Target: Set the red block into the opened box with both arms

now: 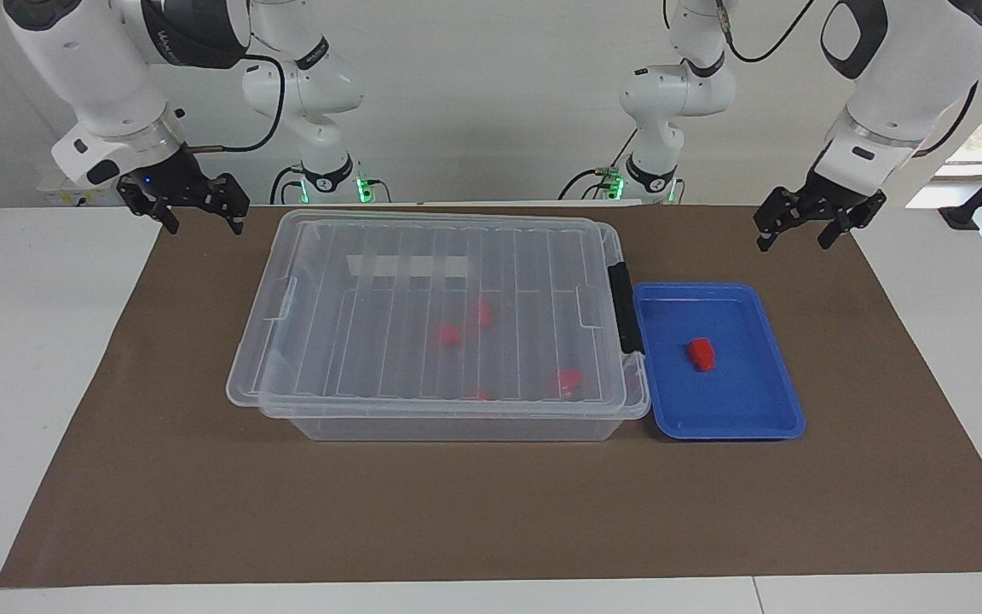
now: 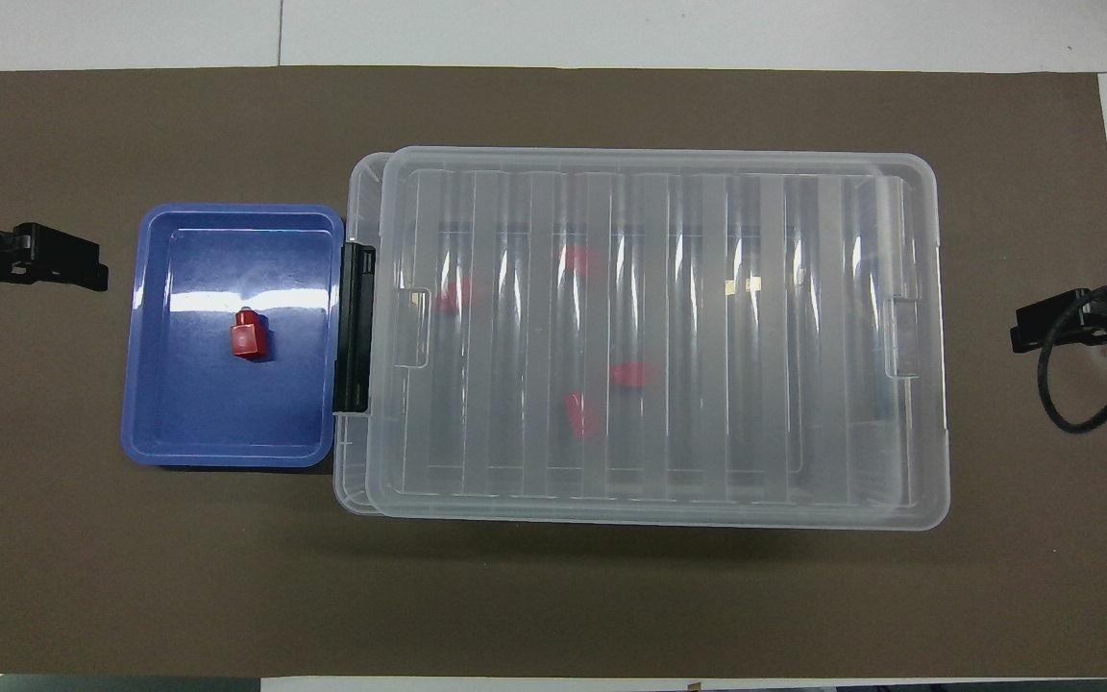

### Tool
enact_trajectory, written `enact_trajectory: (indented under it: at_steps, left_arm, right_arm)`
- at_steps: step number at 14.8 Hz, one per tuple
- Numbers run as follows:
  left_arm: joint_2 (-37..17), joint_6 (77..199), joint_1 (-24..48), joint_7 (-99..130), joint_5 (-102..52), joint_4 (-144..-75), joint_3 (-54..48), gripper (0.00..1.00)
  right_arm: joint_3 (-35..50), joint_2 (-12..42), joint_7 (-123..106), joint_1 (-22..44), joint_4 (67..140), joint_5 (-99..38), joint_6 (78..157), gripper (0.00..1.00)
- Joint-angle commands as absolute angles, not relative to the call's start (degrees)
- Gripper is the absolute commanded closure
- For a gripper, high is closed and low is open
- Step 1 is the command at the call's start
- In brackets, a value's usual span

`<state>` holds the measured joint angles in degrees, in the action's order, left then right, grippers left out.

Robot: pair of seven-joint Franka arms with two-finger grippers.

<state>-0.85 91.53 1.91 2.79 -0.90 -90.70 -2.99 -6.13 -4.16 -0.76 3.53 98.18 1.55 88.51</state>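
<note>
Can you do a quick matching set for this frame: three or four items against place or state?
Items:
1. red block
2. lid
3. black latch
4. left gripper

States:
A. on the box, offset
B. open, up over the mat's edge
C. in the blue tray
D. on the box end beside the tray

Pairs: 1-C, 2-A, 3-D, 4-B
</note>
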Motion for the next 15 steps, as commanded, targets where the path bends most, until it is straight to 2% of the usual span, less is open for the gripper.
enact_trajectory:
  at_steps: [1, 10, 13, 15]
  left_arm:
    - [0.3, 91.9, 1.7, 1.6, -1.8, -91.2, -2.9, 0.00]
    - [2.5, 91.5, 2.1, 2.0, -1.8, -94.0, -2.9, 0.00]
    - [2.6, 92.2, 1.1, 1.7, -1.8, -94.1, -2.9, 0.00]
    - [2.7, 91.8, 1.1, 1.8, -1.8, -94.1, -2.9, 0.00]
  right_arm:
    - [-5.9, -4.7, 0.3, 3.2, 98.4, 1.3, 88.9, 0.00]
    - [-6.0, -5.3, -0.4, 3.8, 99.0, 1.3, 87.5, 0.00]
    - [-5.5, -5.3, -0.2, 6.1, 100.4, 1.0, 94.0, 0.00]
    - [-5.5, -3.8, 0.8, 7.3, 100.5, 0.5, 95.7, 0.00]
